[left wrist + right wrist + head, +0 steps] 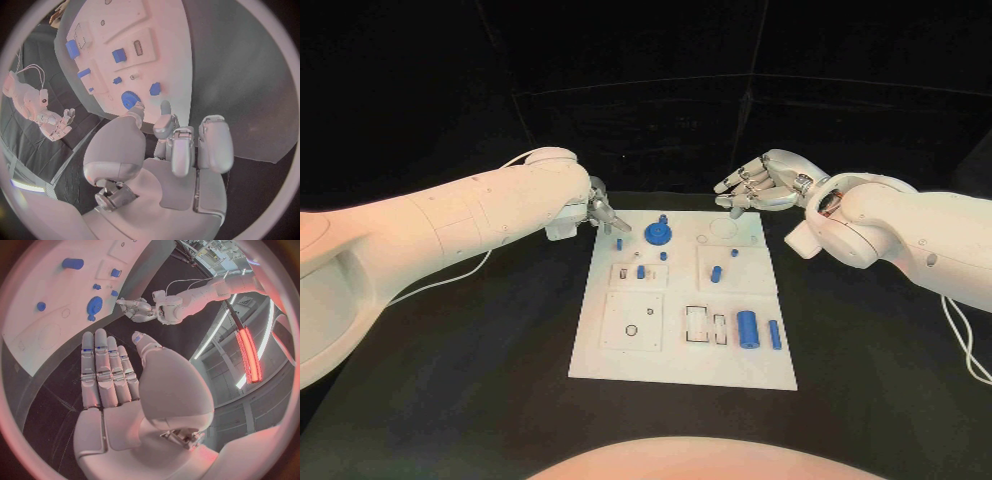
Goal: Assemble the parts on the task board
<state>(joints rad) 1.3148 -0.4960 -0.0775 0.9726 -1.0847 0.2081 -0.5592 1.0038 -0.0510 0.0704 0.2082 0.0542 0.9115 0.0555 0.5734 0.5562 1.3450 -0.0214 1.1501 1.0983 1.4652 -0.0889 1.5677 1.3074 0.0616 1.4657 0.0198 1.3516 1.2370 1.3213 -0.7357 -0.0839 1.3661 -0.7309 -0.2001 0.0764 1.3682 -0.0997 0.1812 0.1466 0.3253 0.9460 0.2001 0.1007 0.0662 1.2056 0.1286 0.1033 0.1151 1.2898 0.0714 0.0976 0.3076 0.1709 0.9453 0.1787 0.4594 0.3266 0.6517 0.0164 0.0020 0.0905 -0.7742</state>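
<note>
The white task board (682,345) lies in the middle of the table. Blue parts sit on it: a round gear-like piece (661,235) near the far edge, small pegs (640,270) in the middle, and a thick cylinder (749,328) beside a thin rod (775,334) on the near right. My left hand (603,215) hovers over the board's far left corner, fingers apart and empty; in its wrist view the left hand (175,145) points toward the gear-like piece (129,99). My right hand (759,180) hangs above the far right corner, with the right hand (112,375) flat and empty.
Black table (473,380) surrounds the board on all sides. A white cable (444,280) trails beside my left arm, and another cable (966,345) runs under my right arm. The board has several recessed slots (704,328) on its near half.
</note>
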